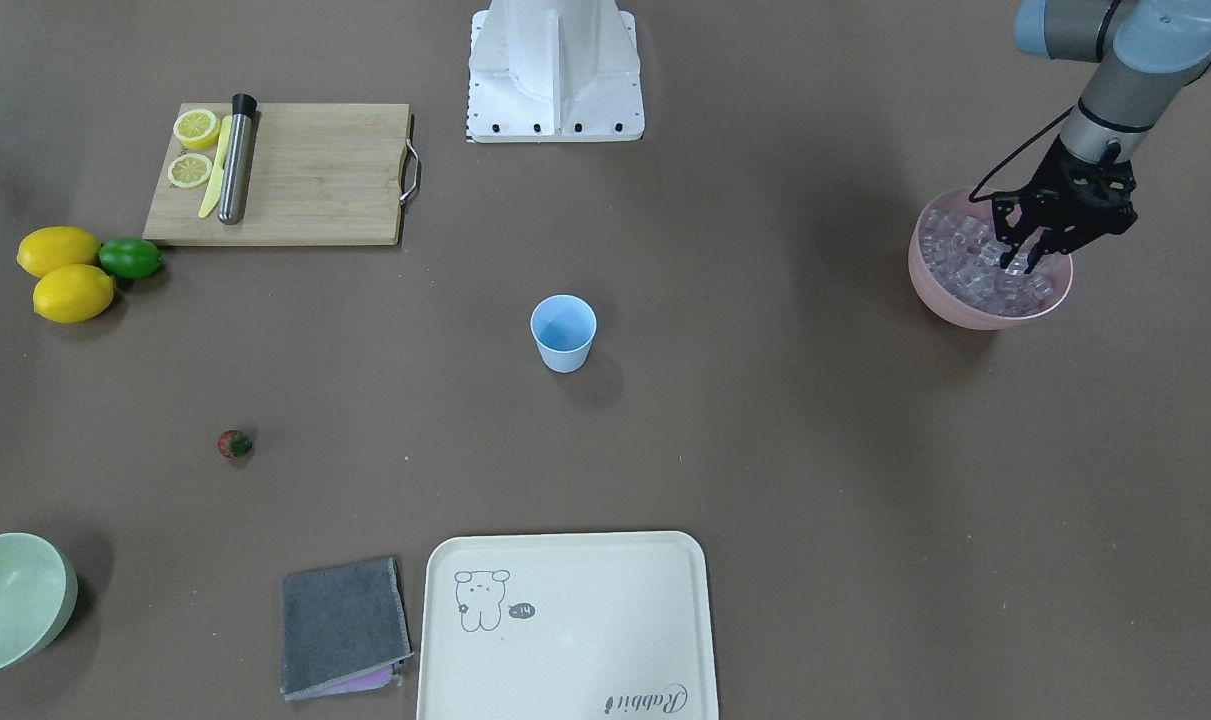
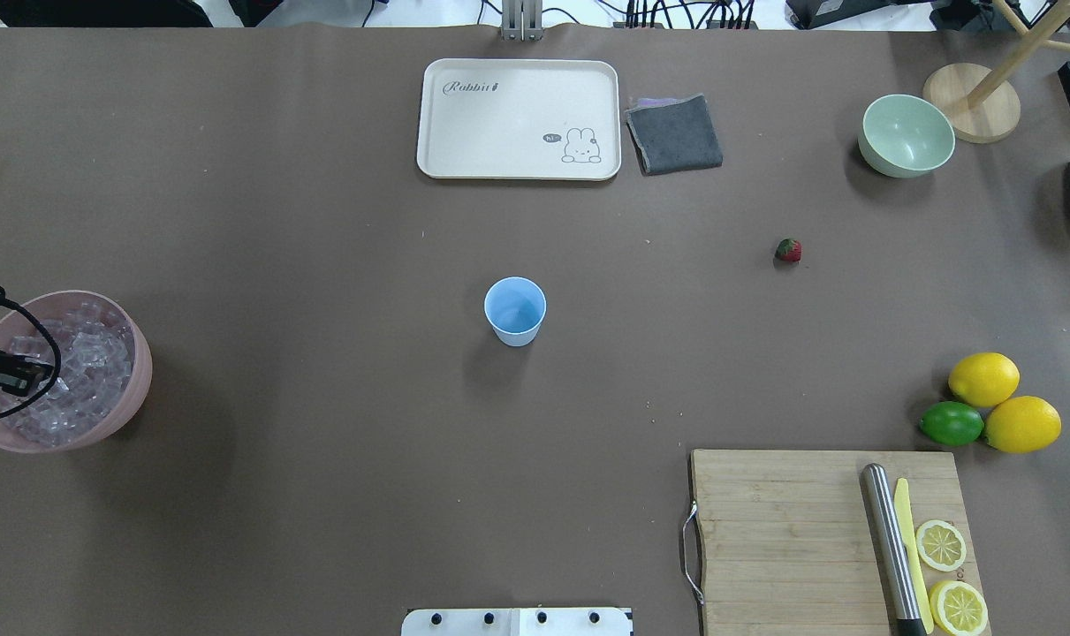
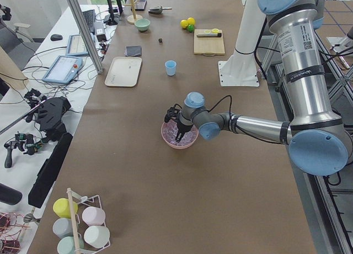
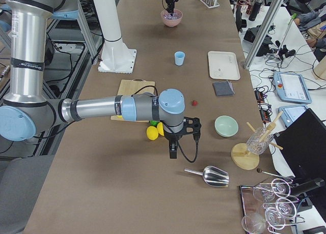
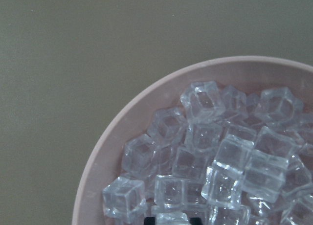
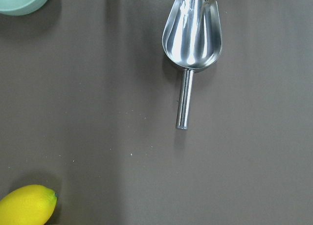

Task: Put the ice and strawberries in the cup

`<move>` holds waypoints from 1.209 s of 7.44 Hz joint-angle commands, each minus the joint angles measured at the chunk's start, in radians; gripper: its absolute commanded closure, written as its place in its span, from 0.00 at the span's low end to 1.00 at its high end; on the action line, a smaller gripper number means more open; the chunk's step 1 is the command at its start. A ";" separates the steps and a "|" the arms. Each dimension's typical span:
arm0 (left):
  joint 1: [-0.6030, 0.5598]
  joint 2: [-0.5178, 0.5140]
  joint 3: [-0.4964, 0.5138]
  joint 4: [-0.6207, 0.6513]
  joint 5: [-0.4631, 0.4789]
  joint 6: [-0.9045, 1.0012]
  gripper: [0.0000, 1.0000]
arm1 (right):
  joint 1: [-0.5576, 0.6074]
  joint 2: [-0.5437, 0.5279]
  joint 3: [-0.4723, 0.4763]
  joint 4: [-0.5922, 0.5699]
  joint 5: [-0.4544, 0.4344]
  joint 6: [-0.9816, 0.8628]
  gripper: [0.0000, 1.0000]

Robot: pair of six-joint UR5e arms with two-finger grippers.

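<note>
The left gripper [image 1: 1023, 264] hangs with its tips dipped among the small clear ice cubes [image 5: 230, 161] heaped in the round pink plastic bowl [image 1: 955, 305], at the robot's left end of the table. The wrist view shows its dark tips set narrow with a single cube [image 5: 171, 218] between them, though I cannot tell whether they press on it. The step in hand looks to be picking ice. To do it well, the gripper should take that one cube squarely on its flat faces, since the glassy pieces are likely slippery and crowd together, then lift straight up clear of the rim. The small light blue plastic cup [image 1: 563, 334] stands upright and empty mid-table, well apart from the bowl, so the carry wants a steady pace and a low release over its mouth. The tiny red strawberry [image 1: 233, 443] lies beyond the cup on bare table. Farthest, the right gripper [image 4: 172, 153] hovers near a shiny metal scoop [image 6: 191, 44]; it is set wide open.
</note>
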 commanded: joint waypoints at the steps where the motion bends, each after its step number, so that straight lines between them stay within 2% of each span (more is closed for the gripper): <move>1: -0.014 -0.007 -0.018 0.000 -0.032 0.023 1.00 | 0.000 0.000 0.001 0.000 0.000 0.000 0.00; 2: -0.053 -0.015 -0.026 0.000 -0.134 0.046 1.00 | 0.000 -0.002 0.001 0.000 0.000 0.000 0.00; 4: -0.149 -0.108 -0.017 0.008 -0.258 0.045 1.00 | 0.000 -0.002 0.004 -0.002 0.000 0.000 0.00; 6: -0.150 -0.246 -0.012 0.077 -0.283 0.006 1.00 | 0.000 -0.002 0.003 -0.002 0.000 0.001 0.00; 8: -0.111 -0.435 0.033 0.100 -0.286 -0.212 1.00 | 0.000 0.000 0.003 -0.002 0.002 0.002 0.00; 9: -0.043 -0.515 0.051 0.111 -0.275 -0.321 1.00 | 0.000 0.000 0.003 -0.002 0.002 0.003 0.00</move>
